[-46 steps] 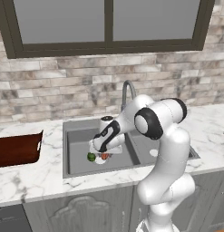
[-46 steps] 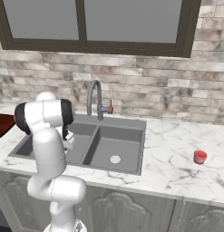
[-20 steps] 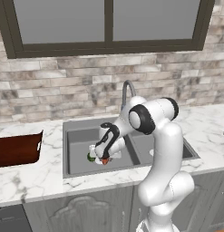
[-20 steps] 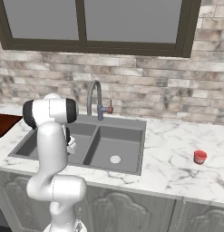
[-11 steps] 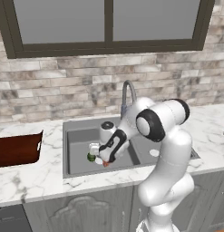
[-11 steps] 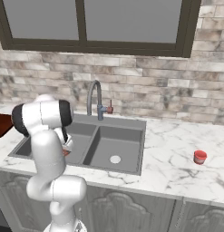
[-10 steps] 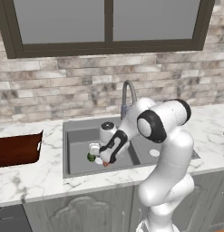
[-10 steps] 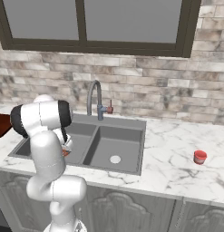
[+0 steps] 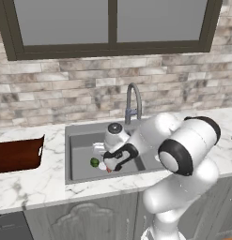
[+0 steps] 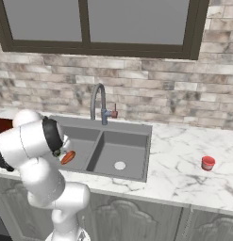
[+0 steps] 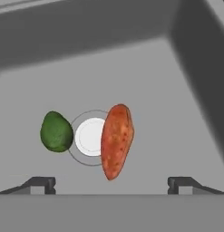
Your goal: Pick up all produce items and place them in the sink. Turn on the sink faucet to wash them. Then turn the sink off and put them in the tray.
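Produce lies on the floor of the sink's (image 9: 70,154) left basin: an orange-red vegetable (image 11: 116,140), long and tapered with a mottled, speckled skin, and a smaller dark-green fruit (image 11: 56,131), rounded and smooth like a lime. In the hand view the vegetable rests lengthwise across one side of the round pale drain (image 11: 90,136), its narrow end toward the bottom of that view, and the green fruit sits just off the drain's other side, so the drain shows between the two. The two pieces are apart from each other.

The fingers (image 11: 112,182) are spread wide and hold nothing; both dark tips stand at the bottom of the hand view, one on each side, with the vegetable and the fruit beyond them, the vegetable between their lines and the fruit in line with the left tip, neither piece touched. From the left base view the hand hangs inside the left basin, with the green fruit showing just beside it on the basin floor.

The grey gooseneck faucet (image 10: 99,105) rises behind the divider of the dark grey double sink. The reddish-brown wooden tray (image 9: 18,153) sits on the marble countertop (image 10: 184,174) to the sink's left. No writing or labels can be read on anything.
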{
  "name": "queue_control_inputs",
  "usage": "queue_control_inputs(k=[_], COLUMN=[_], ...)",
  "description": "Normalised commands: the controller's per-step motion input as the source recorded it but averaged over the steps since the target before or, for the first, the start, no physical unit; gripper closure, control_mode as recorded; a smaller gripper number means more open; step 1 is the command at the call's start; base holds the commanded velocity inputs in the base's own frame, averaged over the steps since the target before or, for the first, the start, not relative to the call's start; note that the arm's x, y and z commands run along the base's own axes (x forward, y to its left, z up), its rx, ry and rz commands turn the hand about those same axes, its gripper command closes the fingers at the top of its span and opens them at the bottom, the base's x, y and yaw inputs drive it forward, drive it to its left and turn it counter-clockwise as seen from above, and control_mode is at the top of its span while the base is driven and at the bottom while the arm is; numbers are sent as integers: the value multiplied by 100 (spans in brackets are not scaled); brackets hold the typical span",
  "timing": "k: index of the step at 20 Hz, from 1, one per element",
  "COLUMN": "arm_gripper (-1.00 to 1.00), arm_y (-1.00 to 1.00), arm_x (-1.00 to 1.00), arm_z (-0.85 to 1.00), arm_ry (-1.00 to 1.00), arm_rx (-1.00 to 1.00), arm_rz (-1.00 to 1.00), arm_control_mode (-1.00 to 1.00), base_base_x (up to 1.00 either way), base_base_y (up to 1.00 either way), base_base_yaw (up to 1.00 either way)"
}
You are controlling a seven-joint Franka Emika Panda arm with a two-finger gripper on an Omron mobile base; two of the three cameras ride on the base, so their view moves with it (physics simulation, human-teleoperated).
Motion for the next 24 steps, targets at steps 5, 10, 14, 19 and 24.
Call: queue_control_inputs(k=[5,10,14,19,24], arm_gripper=[-100,-100,-100,-100,-100], arm_y=[1,0,0,-12,-37], arm_x=[-26,-41,-46,-44,-46], arm_z=[91,81,63,26,5], arm_ry=[-11,-8,-3,-1,-2], arm_rx=[0,0,1,0,0], arm_rz=[0,1,5,14,10], arm_control_mode=[-100,-100,-100,-100,-100], base_base_x=[0,0,0,0,0], base_base_y=[0,0,0,0,0], base_base_yaw=[0,0,0,0,0])
